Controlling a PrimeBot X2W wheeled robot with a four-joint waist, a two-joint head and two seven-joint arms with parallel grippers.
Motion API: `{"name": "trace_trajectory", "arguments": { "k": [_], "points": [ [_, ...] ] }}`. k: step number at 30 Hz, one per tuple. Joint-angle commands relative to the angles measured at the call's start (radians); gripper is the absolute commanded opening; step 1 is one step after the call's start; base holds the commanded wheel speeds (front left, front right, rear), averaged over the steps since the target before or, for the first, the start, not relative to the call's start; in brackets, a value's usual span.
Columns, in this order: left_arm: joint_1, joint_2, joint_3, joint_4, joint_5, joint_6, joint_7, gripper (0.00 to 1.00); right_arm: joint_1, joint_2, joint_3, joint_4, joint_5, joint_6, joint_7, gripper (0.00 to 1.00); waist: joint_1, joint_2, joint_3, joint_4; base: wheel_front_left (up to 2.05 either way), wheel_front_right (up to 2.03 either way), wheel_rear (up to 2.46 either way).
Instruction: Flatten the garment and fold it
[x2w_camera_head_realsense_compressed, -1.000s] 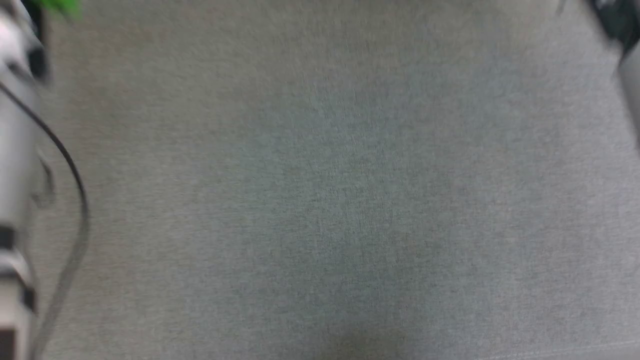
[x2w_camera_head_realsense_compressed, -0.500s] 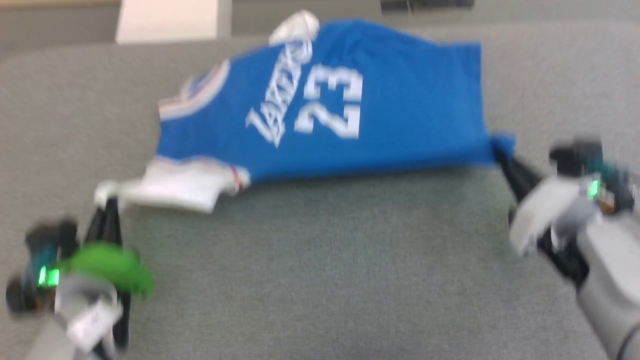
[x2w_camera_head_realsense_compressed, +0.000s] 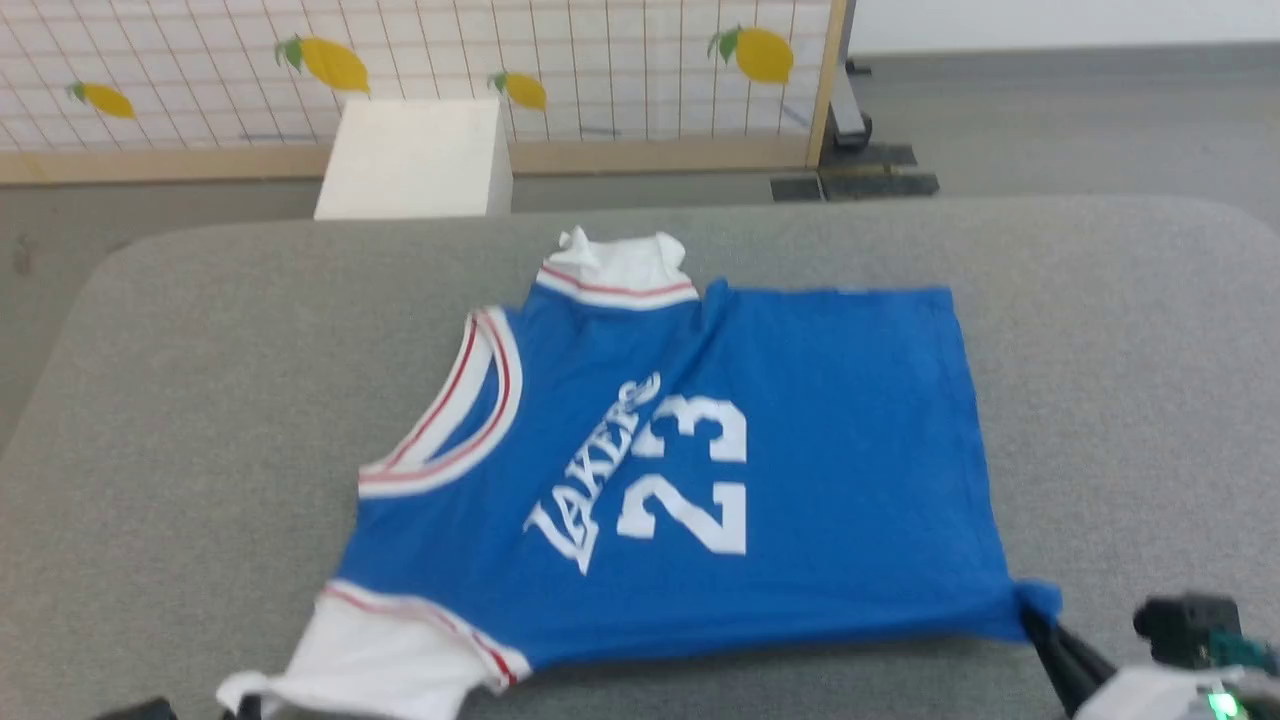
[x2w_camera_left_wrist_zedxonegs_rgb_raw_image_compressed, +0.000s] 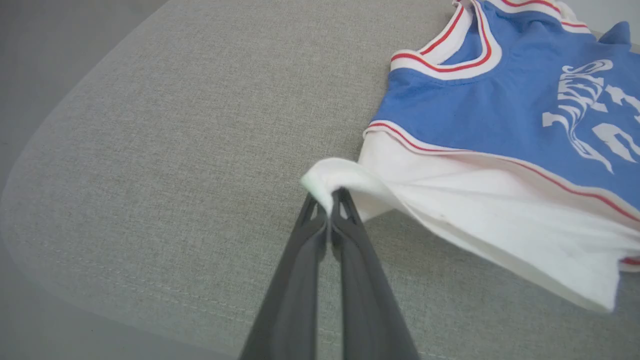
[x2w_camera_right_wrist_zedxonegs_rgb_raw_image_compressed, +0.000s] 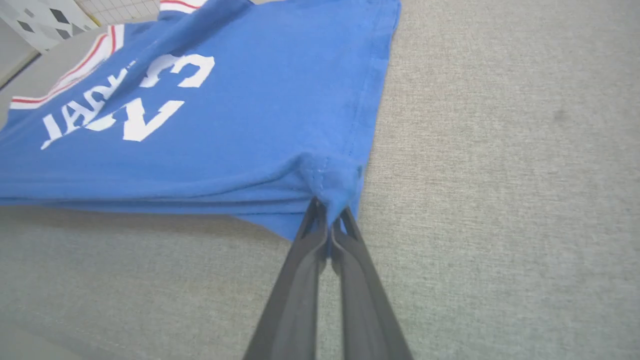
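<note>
A grey padded table (x2w_camera_head_realsense_compressed: 170, 400) holds the garment (x2w_camera_head_realsense_compressed: 830, 450), a blue jersey lying print-up across its middle. Near the table's front edge, my left gripper (x2w_camera_left_wrist_zedxonegs_rgb_raw_image_compressed: 330, 200) pinches the white sleeve tip (x2w_camera_left_wrist_zedxonegs_rgb_raw_image_compressed: 325, 176); my right gripper (x2w_camera_right_wrist_zedxonegs_rgb_raw_image_compressed: 328, 212) pinches a blue hem corner (x2w_camera_right_wrist_zedxonegs_rgb_raw_image_compressed: 330, 175).

Place: staged test room, it seems.
Backdrop: wood-framed lemon-print screen (x2w_camera_head_realsense_compressed: 620, 80) at 12 o'clock.
Prop: plain white block (x2w_camera_head_realsense_compressed: 410, 160) at 11.
Surface: grey fabric-covered table (x2w_camera_head_realsense_compressed: 200, 400).
</note>
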Motion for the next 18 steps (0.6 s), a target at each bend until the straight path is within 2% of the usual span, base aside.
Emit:
{"name": "trace_trajectory", "arguments": {
  "k": [1, 6, 11, 14, 18],
  "points": [
    [0.035, 0.018, 0.009, -0.015, -0.008, 0.022, 0.013, 0.0, 0.044, 0.01, -0.033, -0.034, -0.017, -0.002, 0.021, 0.0, 0.0001, 0.012, -0.035, 0.017, 0.0, 0.0, 0.0],
    [0.121, 0.038, 0.005, -0.08, -0.035, 0.051, 0.079, 0.0, 0.194, 0.076, -0.126, -0.165, -0.069, -0.002, 0.104, 0.0, 0.0001, 0.012, -0.062, 0.031, 0.0, 0.0, 0.0],
    [0.135, 0.056, 0.014, -0.13, -0.038, 0.056, 0.092, 0.0, 0.256, 0.124, -0.181, -0.247, -0.098, -0.002, 0.154, 0.0, 0.0001, 0.012, -0.064, 0.035, 0.0, 0.0, 0.0],
    [0.071, 0.059, 0.013, -0.137, -0.026, 0.038, 0.08, 0.0, 0.234, 0.144, -0.197, -0.262, -0.109, -0.002, 0.173, 0.0, 0.0001, 0.012, -0.045, 0.039, 0.0, 0.0, 0.0],
    [-0.063, 0.041, -0.005, -0.087, -0.024, -0.01, 0.069, 0.0, 0.157, 0.149, -0.19, -0.242, -0.116, -0.002, 0.191, 0.0, 0.0001, 0.012, -0.02, 0.039, 0.0, 0.0, 0.0]
  ]
}}
